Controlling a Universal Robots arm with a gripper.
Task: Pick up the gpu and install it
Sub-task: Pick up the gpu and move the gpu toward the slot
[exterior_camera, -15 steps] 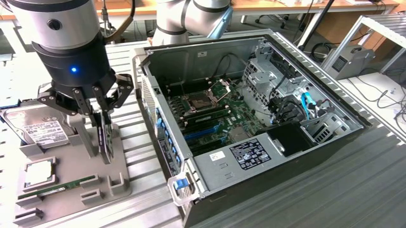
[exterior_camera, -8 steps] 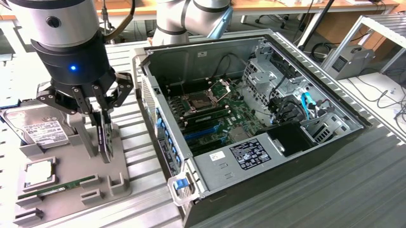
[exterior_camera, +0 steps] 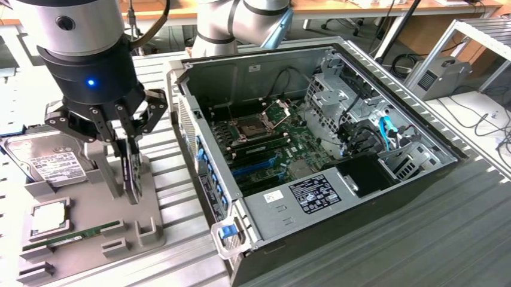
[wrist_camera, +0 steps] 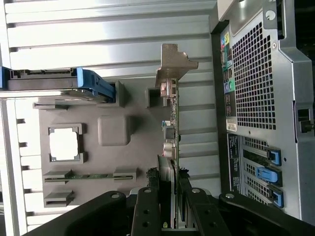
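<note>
Gpu [exterior_camera: 133, 176] [wrist_camera: 172, 129] is held on edge above the grey holder [exterior_camera: 96, 206], silver bracket [wrist_camera: 173, 63] at one end. Fingers [wrist_camera: 146, 211] closed on its upper edge, one on each face. The lower edge has left the slot.

Writing: hard drive [exterior_camera: 48, 160] carries a white label with print and a barcode, too small to read. Black sticker [exterior_camera: 314, 194] and a small white sticker [exterior_camera: 274, 195] sit on a grey panel inside the case, and neither is legible. No brand name made out anywhere.

Count on the holder: one hard drive, one CPU [exterior_camera: 49, 218], one RAM stick [exterior_camera: 73, 235]. The hard drive sits at the far end, with the CPU and RAM stick nearer the camera in the exterior view.

Case [exterior_camera: 319, 149] lies open just beside the holder, to the exterior view's right, with the motherboard exposed. Several blue tabs [wrist_camera: 273, 156] on its rear panel, which faces the gpu. Both rest on a slatted metal desk [exterior_camera: 191, 263]. Case wall stands between gpu and motherboard.
</note>
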